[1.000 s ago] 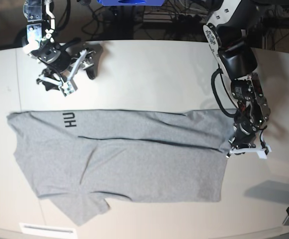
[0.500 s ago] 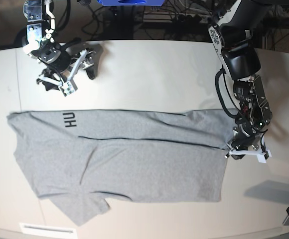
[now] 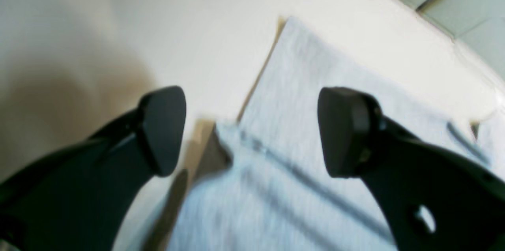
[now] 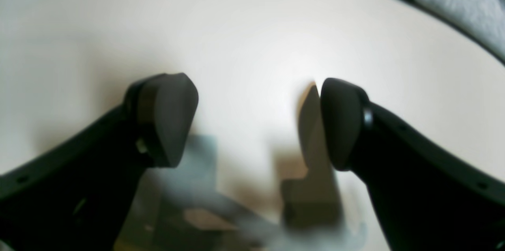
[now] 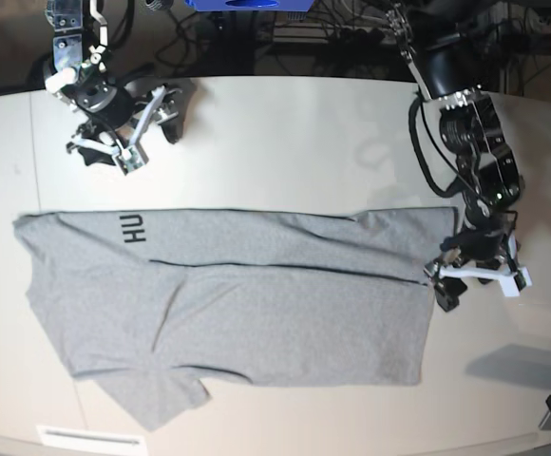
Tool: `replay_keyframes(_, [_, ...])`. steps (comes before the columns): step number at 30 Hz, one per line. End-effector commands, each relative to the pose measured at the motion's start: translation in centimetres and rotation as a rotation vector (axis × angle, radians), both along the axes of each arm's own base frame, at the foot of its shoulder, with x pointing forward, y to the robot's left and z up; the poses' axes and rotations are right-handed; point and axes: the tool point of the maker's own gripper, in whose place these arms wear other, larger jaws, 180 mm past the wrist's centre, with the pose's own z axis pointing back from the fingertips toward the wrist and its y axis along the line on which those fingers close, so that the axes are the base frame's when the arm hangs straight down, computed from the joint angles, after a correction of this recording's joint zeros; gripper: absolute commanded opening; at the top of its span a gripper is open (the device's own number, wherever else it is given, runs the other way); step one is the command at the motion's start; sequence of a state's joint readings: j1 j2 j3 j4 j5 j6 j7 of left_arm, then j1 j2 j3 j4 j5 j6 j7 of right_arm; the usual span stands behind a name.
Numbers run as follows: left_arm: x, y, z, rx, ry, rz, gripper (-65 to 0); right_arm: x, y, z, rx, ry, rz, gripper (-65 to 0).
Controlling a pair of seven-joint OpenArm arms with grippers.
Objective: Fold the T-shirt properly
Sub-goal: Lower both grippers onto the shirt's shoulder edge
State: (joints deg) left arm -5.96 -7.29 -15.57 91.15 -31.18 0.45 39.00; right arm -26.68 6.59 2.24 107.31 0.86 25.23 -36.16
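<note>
Our left gripper [image 3: 252, 132] has its black jaws spread wide and nothing between them, rising well above the hem corner of the large heather-grey cotton T-shirt [image 5: 256, 304], which lies flat below and beyond it on the pale tabletop [image 5: 294, 142], one long edge turned over along a lengthwise crease. Our right gripper [image 4: 258, 120] is likewise wide apart and empty, over bare table well away from the cloth. We judge one lengthwise fold laid; next calls for gripping the opposite long edge with both grippers.
</note>
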Motion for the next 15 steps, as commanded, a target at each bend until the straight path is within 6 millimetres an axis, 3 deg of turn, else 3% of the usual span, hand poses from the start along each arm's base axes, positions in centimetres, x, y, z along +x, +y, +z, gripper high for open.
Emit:
replay_keyframes(1, [0.1,0.4,1.8,0.034,-0.054,0.0,-14.6,0.4,-0.5,0.9,-0.03,-0.026,0.009,-15.7])
replay_keyframes(6, [-2.7,1.5,-0.1,0.15,-0.014,0.028,-14.6,3.1,-0.9,3.3,-0.04,-0.118,0.003,-15.2])
replay_keyframes(11, [-3.2,-0.4,-0.6,0.391,0.003,-0.049,-14.6,6.7,-3.4,6.4,-0.072,-0.231,-0.06,-15.1])
replay_keyframes(15, [-2.9,-1.3,-0.1,0.442,-0.026,-0.055,-14.6,9.2,-4.4,8.3,-0.105,-0.3,-0.064,-14.9])
